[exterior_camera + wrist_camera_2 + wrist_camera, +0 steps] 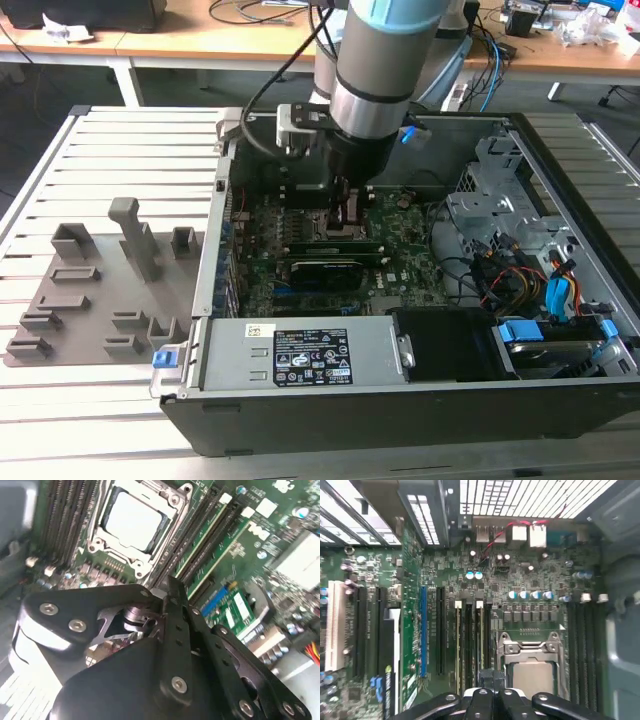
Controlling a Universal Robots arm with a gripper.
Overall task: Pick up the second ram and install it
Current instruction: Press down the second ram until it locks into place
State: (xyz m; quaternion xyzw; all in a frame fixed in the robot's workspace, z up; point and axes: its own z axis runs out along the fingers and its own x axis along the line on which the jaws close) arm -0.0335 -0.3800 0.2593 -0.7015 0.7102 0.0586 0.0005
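Slatted metal worktable (120, 140), cluttered wooden desks (200, 45) behind.

The pale slatted surface (120, 150) carries an open computer case (420, 400) and, on the exterior view's left beside it, a grey plastic holder tray (90, 300)

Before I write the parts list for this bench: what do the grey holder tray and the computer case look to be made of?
The grey holder tray with upright blocks looks like matte moulded or printed plastic: uniform dull colour, no glints. The open dark computer case looks like painted sheet metal, judging by its thin folded edges; its silver power-supply box shows bare brushed metal.
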